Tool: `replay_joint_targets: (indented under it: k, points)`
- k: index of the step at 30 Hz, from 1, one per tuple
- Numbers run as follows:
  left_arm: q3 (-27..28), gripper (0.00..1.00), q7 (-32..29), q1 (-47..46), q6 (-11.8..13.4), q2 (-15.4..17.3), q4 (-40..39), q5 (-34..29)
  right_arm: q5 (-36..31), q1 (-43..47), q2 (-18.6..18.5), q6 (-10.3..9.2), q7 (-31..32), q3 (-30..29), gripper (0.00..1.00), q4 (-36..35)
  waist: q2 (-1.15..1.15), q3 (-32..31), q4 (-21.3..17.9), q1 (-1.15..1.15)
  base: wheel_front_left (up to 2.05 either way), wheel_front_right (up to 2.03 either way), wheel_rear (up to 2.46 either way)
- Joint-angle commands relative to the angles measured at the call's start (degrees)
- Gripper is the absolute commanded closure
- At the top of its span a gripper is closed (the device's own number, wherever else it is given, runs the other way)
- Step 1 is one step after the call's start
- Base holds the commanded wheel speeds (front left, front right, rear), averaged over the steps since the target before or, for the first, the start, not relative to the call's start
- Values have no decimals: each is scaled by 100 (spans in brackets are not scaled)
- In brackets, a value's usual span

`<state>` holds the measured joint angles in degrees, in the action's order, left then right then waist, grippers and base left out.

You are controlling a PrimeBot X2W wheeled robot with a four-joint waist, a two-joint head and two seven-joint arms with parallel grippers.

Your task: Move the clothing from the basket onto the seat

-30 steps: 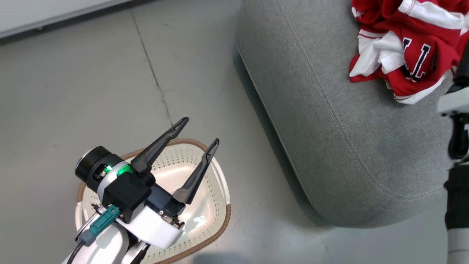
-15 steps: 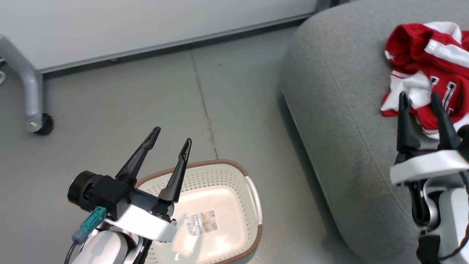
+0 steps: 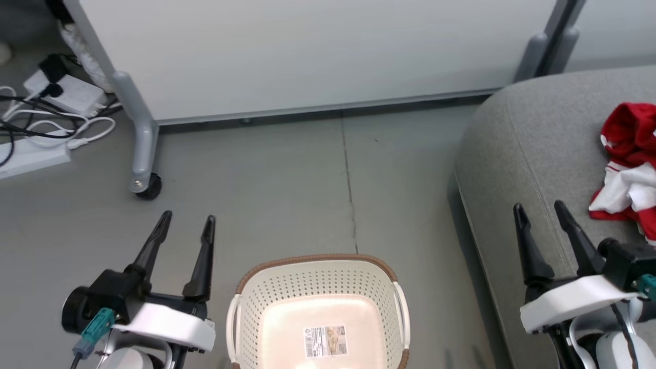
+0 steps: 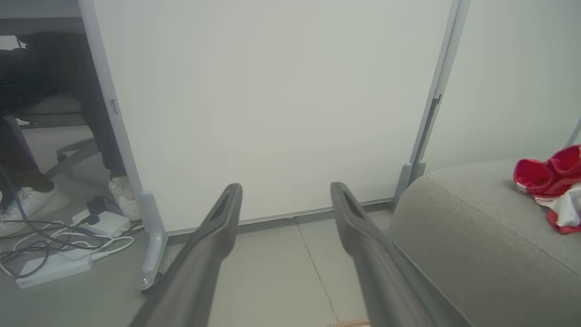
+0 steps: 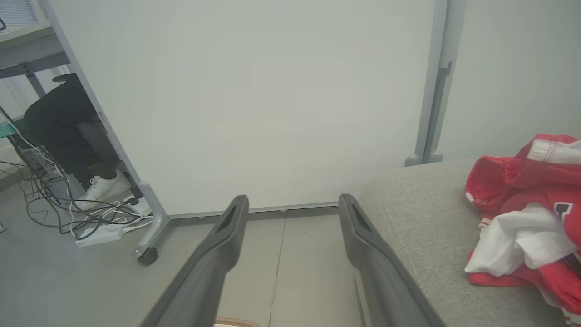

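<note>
The white perforated basket [image 3: 256, 307] with a brown rim sits on the floor at the bottom middle of the head view, holding no garments, with a label on its bottom. The red and white clothing [image 3: 628, 174] [image 4: 551, 186] [image 5: 531, 218] lies crumpled on the grey seat [image 3: 538, 154] [image 4: 458, 236] [image 5: 422, 218] at the right. My left gripper [image 3: 187, 220] [image 4: 286, 193] hangs open over the floor left of the basket. My right gripper [image 3: 540, 210] [image 5: 292, 202] is open above the seat's near edge, left of the clothing. Both hold nothing.
A white partition panel [image 3: 307, 51] on grey legs with a castor [image 3: 146, 187] stands behind the basket. Power strips and tangled cables [image 3: 41, 123] lie on the floor at the far left. A person's white shoes [image 4: 122, 195] [image 5: 102, 186] show beyond the panel's left leg.
The head camera has swung, so the basket now sits centred at the bottom and the seat far right. Both grippers have drawn back to the lower corners, still open and holding nothing.
</note>
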<state>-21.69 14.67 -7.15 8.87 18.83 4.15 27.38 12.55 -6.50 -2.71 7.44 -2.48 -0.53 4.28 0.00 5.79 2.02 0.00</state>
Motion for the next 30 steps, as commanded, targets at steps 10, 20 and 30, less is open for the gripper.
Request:
replay_joint_targets:
  k: [10,20,30]
  points:
    - [380,0,43,530,234,-6,110,155,41,546,-36,10,128,56,0,-109,0,-510,281,0,0,0,0]
    - [795,0,53,989,208,-120,-144,127,-7,894,-36,10,227,-59,0,-285,0,-684,264,0,0,0,0]
    - [794,0,54,1128,14,-176,-78,-338,-49,1009,-36,10,273,-170,0,-369,0,-739,237,0,0,0,0]
